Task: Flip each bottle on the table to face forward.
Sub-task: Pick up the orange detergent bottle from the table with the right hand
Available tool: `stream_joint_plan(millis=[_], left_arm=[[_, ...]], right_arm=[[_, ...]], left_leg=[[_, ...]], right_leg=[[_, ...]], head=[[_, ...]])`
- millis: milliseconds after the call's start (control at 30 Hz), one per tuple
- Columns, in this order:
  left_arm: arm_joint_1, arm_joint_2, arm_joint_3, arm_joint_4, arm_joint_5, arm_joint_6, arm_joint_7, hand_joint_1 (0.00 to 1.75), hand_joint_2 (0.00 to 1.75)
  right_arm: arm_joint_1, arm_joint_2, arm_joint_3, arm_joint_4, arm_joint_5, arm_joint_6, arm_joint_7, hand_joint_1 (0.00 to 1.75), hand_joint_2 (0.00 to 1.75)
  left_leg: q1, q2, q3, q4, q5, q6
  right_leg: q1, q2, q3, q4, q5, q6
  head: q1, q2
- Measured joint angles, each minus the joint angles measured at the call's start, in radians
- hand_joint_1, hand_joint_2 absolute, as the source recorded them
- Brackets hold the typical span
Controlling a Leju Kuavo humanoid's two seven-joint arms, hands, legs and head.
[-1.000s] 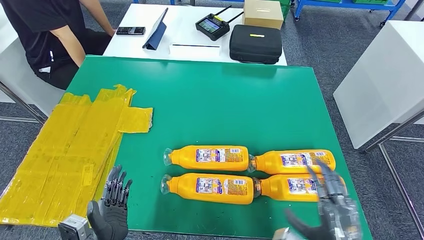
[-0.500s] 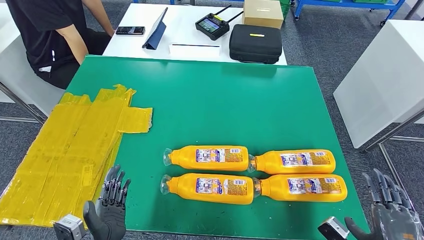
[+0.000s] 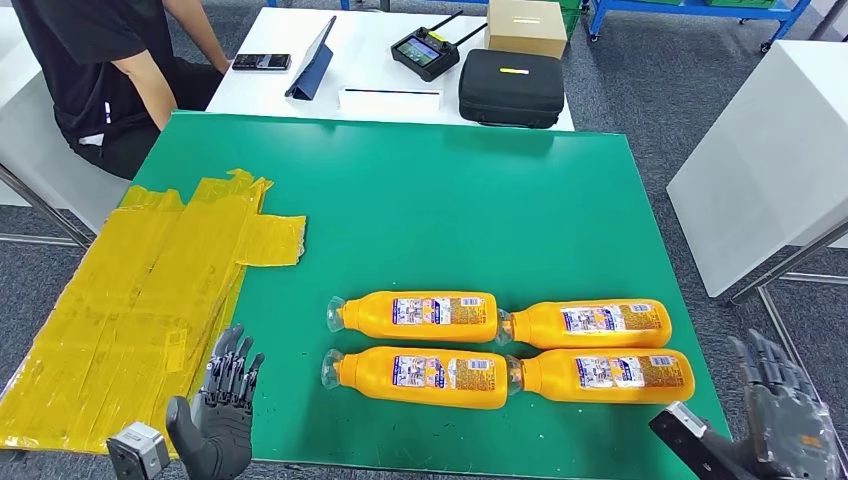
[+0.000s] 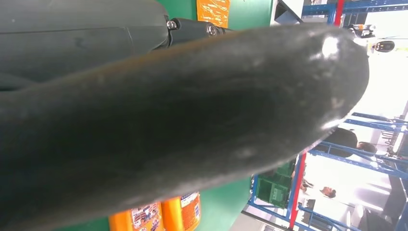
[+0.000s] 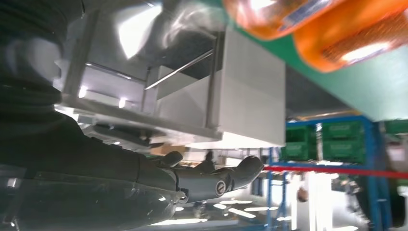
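A green bench (image 3: 430, 200) fills a workshop floor of grey carpet, with a white bench (image 3: 380, 55) behind it carrying a black case (image 3: 511, 87), a cardboard box (image 3: 526, 26), a handheld controller (image 3: 425, 52), a tablet (image 3: 312, 60) and a phone (image 3: 261, 62). A person in black (image 3: 95, 70) sits at the far left corner. Sheets of yellow tape (image 3: 140, 310) cover the green bench's left edge. Four orange bottles lie on their sides in two rows near the front: far-left bottle (image 3: 415, 316), far-right bottle (image 3: 588, 324), near-left bottle (image 3: 418, 376) and near-right bottle (image 3: 605, 375), caps pointing left. The left hand (image 3: 222, 420) hovers at the front edge, fingers spread, holding nothing. The right hand (image 3: 785, 420) hangs off the front right corner, fingers apart and empty, just clear of the near-right bottle.
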State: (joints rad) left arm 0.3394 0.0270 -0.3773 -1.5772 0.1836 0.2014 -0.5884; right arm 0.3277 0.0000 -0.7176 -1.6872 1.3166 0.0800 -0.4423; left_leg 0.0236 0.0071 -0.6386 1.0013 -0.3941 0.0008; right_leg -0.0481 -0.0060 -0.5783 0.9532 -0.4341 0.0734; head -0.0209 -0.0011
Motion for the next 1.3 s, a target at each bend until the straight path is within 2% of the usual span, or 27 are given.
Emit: stream_joint_plan(millis=[233, 433, 600, 867, 1100, 1267, 1300], left_arm=[[-0.010, 0.001, 0.000, 0.016, 0.004, 0.000, -0.003, 0.00, 0.00], [-0.024, 0.004, 0.000, 0.032, 0.026, 0.000, -0.014, 0.00, 0.00], [-0.033, 0.005, 0.000, 0.044, 0.037, -0.003, -0.018, 0.00, 0.00], [-0.048, 0.005, 0.000, 0.062, 0.046, -0.013, -0.018, 0.00, 0.00], [-0.053, 0.005, 0.000, 0.065, 0.042, -0.017, -0.004, 0.00, 0.00], [-0.051, 0.005, 0.005, 0.065, 0.056, -0.010, 0.000, 0.00, 0.00], [-0.049, 0.006, 0.007, 0.065, 0.061, -0.008, 0.000, 0.00, 0.00]], right_arm=[[0.016, -0.064, 0.066, 0.044, -0.037, -0.013, 0.043, 0.00, 1.75], [0.036, -0.120, 0.194, 0.075, -0.096, -0.073, 0.197, 0.00, 1.75], [0.034, -0.136, 0.295, 0.096, -0.090, -0.089, 0.262, 0.00, 1.75], [0.003, -0.154, 0.379, 0.132, -0.073, -0.086, 0.292, 0.00, 1.75], [-0.034, -0.162, 0.418, 0.178, -0.012, -0.054, 0.354, 0.00, 1.75], [-0.090, -0.179, 0.448, 0.260, 0.059, 0.013, 0.408, 0.00, 1.75], [-0.104, -0.185, 0.453, 0.283, 0.065, 0.025, 0.413, 0.04, 1.75]], left_leg=[[0.000, 0.000, 0.000, 0.000, 0.000, 0.000], [0.000, 0.000, 0.000, 0.000, 0.000, 0.000], [0.000, 0.000, 0.000, 0.000, 0.000, 0.000], [-0.001, 0.000, 0.000, 0.000, 0.000, 0.000], [0.000, 0.000, 0.000, 0.000, 0.000, 0.000], [-0.001, 0.000, 0.000, 0.000, 0.000, 0.000], [-0.001, 0.000, 0.000, 0.000, 0.000, 0.000]], right_leg=[[0.000, 0.000, 0.000, 0.000, 0.000, 0.000], [0.000, 0.000, 0.000, 0.000, 0.000, 0.000], [0.000, 0.000, 0.000, 0.000, 0.000, 0.000], [-0.001, 0.000, 0.000, 0.000, 0.000, 0.000], [-0.001, 0.000, 0.000, 0.000, 0.000, 0.000], [-0.001, 0.000, 0.000, 0.000, 0.000, 0.000], [-0.001, 0.000, 0.000, 0.000, 0.000, 0.000]], head=[[0.000, 0.000], [0.000, 0.000], [0.000, 0.000], [0.000, 0.000], [0.000, 0.000], [0.000, 0.000], [0.000, 0.000]])
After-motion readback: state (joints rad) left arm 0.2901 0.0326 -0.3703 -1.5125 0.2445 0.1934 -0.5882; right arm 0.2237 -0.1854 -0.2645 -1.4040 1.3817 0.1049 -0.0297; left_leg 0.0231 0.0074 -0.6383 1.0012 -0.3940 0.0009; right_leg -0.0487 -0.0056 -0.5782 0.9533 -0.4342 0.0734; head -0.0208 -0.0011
